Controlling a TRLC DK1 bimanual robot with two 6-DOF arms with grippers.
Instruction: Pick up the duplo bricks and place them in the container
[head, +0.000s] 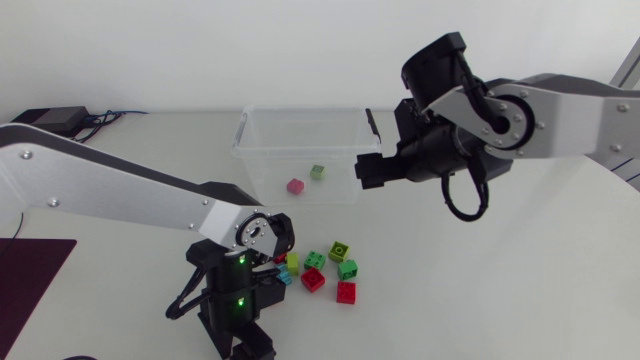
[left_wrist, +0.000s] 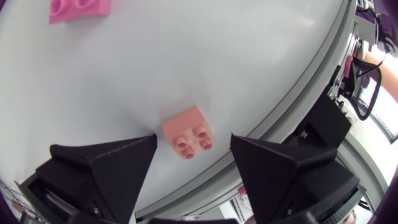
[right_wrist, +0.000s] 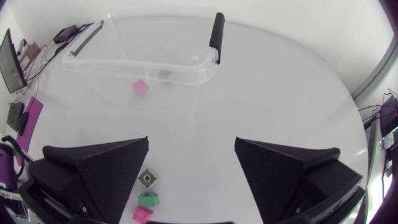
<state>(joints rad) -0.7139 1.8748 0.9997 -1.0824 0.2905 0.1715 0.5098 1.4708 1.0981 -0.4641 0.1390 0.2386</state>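
A salmon duplo brick stands upright on the white table, between the spread fingers of the left gripper, which is not clamped on it; a pink brick lies well ahead. In the head view, loose bricks cluster at lower centre, and the container, upper centre, holds two. The right gripper, also open, hangs beside its right end. The step appears to be the grasp: next, the fingers should close squarely on the brick.
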